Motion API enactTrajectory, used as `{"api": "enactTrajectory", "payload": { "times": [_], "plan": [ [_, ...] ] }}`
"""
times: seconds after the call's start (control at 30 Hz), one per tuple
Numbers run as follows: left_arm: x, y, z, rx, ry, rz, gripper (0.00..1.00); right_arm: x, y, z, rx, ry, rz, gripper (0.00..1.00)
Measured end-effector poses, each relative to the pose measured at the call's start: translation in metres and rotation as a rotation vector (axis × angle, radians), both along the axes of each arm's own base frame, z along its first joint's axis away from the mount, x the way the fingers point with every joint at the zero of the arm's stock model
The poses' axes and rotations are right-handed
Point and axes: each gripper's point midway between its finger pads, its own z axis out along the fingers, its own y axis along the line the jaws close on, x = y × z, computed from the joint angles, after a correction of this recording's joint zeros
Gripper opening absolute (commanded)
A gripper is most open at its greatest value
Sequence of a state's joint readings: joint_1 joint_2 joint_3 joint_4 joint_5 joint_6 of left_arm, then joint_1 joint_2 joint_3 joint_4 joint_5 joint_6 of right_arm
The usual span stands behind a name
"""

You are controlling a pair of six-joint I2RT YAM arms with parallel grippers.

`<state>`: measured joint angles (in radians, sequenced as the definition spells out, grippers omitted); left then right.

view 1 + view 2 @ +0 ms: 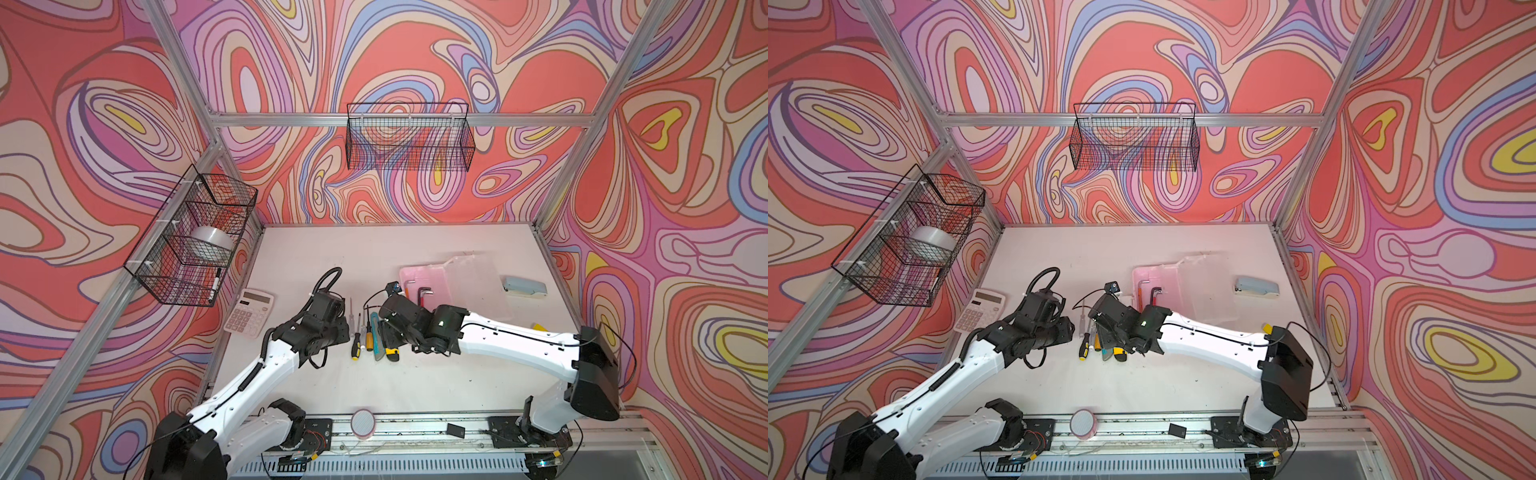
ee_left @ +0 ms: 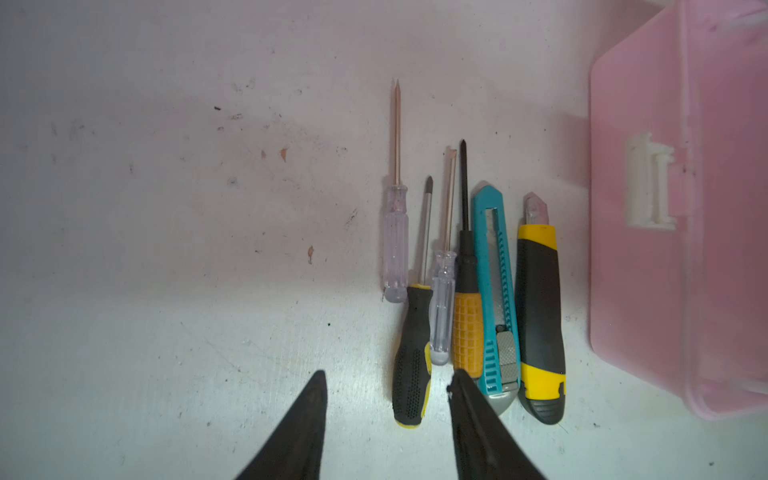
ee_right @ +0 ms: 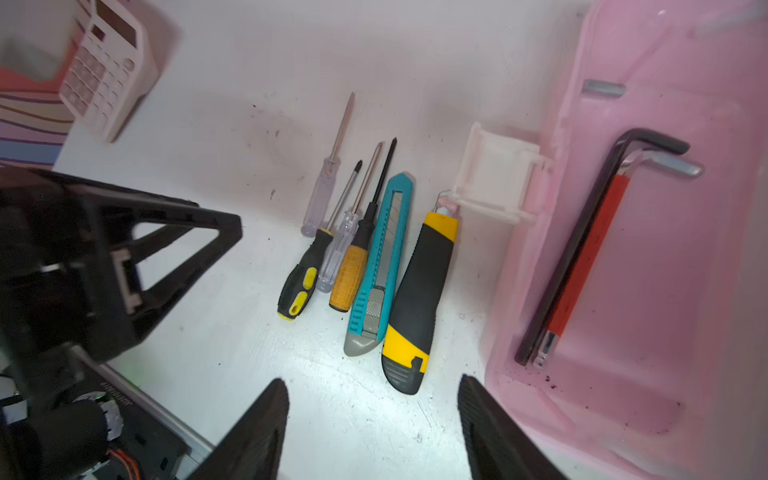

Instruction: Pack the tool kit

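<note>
Six slim tools (image 2: 465, 291) abreast, knurled rubber and clear plastic handles; glossy pink case (image 2: 640, 291); left pincer (image 2: 389, 374), right pincer (image 3: 372, 379) released.

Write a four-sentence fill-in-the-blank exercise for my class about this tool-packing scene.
The hex keys lie inside the ____ case.
On the table lie ____ screwdrivers.
The tape roll sits in a wire ____.
The calculator lies on the ____ arm's side.
Missing words: pink; four; basket; left.
</note>
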<state>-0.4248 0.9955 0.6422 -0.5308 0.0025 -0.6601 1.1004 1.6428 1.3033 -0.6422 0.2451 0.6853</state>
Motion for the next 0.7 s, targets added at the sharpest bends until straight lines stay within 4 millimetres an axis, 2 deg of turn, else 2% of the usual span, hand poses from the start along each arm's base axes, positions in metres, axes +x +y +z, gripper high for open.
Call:
{"api": "enactTrajectory", "payload": {
  "times": [0.2,0.37,0.6,0.7],
  "plan": [
    [-0.005,0.0,-0.013,-0.091,0.025,0.022,0.58,0.002,0.006,-0.052,-0.054,0.069,-0.05,0.64],
    [0.0,-0.007,-0.009,-0.136,0.001,0.01,0.59,0.004,0.008,-0.079,-0.086,0.103,-0.088,0.59],
    [0.008,-0.014,-0.01,-0.156,-0.01,0.001,0.59,0.01,0.004,-0.098,-0.105,0.137,-0.134,0.58],
    [0.009,-0.015,-0.011,-0.159,-0.007,-0.001,0.59,0.012,0.003,-0.099,-0.105,0.142,-0.142,0.5]
  ]
}}
